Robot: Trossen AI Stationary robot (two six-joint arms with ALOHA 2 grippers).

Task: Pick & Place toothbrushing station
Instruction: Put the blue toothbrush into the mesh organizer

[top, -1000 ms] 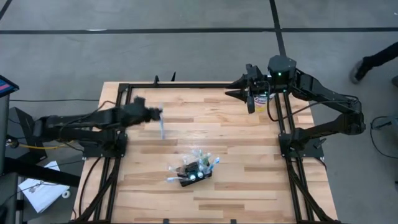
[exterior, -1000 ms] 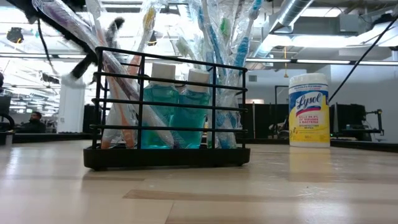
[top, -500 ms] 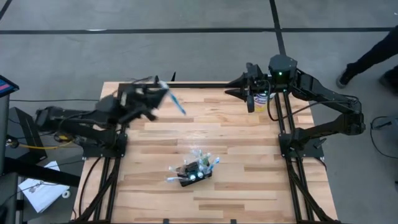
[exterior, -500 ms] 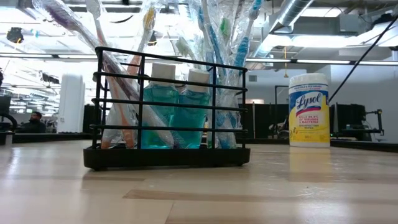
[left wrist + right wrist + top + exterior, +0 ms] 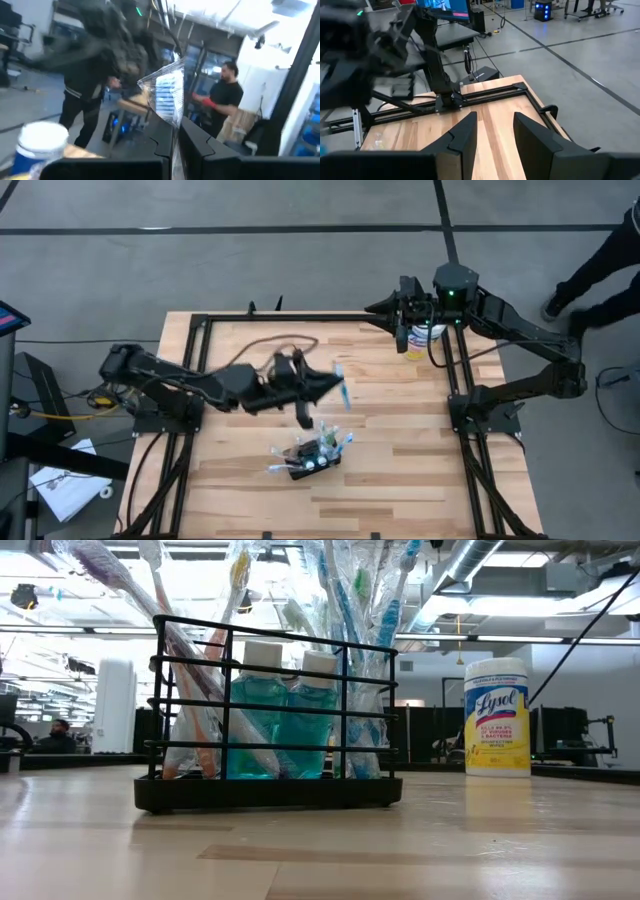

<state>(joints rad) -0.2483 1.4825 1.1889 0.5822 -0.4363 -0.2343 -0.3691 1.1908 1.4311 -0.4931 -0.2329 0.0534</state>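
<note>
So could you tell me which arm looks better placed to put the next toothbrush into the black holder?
The left arm, probably. Its gripper is shut on a wrapped toothbrush and hangs just beyond the holder, mid-table. The right gripper is open, empty and parked at the far edge by the wipes canister.

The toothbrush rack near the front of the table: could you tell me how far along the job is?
Done: the rack already holds wrapped brushes and two mouthwash bottles. In hand: the left gripper carries a wrapped toothbrush, high up and beyond the rack. Left: putting that brush in. The right gripper waits open near the wipes canister.
</note>
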